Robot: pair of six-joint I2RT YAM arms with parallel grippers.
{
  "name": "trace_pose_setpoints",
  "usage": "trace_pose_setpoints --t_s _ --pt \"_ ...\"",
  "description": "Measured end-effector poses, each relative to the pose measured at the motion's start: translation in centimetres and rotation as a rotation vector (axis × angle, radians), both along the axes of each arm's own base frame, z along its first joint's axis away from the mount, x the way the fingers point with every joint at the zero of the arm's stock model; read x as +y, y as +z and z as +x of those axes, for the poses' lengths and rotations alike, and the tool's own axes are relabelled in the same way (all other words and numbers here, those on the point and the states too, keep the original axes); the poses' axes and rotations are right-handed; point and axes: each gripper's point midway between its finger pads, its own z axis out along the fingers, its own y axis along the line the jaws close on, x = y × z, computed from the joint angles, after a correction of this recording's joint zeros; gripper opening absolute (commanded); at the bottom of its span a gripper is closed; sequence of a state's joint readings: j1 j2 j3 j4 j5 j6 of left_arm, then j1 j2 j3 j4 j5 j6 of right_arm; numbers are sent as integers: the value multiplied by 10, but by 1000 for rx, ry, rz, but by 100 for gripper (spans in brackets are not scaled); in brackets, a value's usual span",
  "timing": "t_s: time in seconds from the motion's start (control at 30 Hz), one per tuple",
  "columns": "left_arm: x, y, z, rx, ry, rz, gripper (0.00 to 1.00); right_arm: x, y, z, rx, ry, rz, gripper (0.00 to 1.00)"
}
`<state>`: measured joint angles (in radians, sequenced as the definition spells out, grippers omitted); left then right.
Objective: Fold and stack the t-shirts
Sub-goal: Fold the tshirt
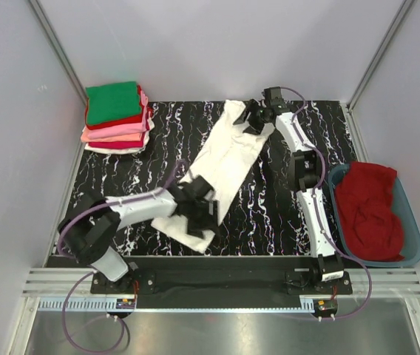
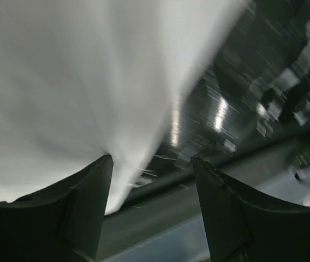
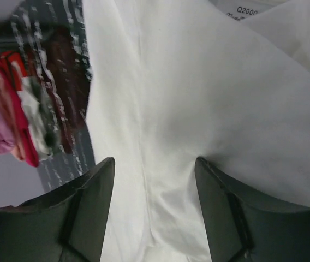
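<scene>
Left gripper [image 1: 195, 211]: jaws spread, nothing pinched; over the near-left end of the white t-shirt [image 1: 228, 155].
Right gripper [image 1: 256, 118]: jaws spread, nothing pinched; low over the far-right end of the same shirt, by its neck label.
White t-shirt: laid out in a long diagonal strip on the black marbled mat [image 1: 269, 214], from far centre to near left.
Stack of folded t-shirts [image 1: 117, 122]: far-left corner, green t-shirt [image 1: 114, 100] on top.
Blue tub [image 1: 417, 235]: right edge, holds a crumpled red t-shirt [image 1: 373, 211].
</scene>
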<state>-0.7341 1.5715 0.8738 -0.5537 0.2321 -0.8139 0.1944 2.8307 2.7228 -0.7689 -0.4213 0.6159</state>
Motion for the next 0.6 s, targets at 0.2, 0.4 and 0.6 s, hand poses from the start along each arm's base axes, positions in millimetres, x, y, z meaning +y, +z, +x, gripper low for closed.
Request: trace_pose_setpoints --t_s 0.2,0.4,0.6 --pt "-146 85 -102 91 -270 -313 68 46 32 24 -187 99 207 80" --pt "-165 192 -60 -83 -247 -434 70 71 86 -1 -283 234 247 84" --pt "-68 211 39 -312 -53 -277 69 59 178 -39 -371 267 220 84"
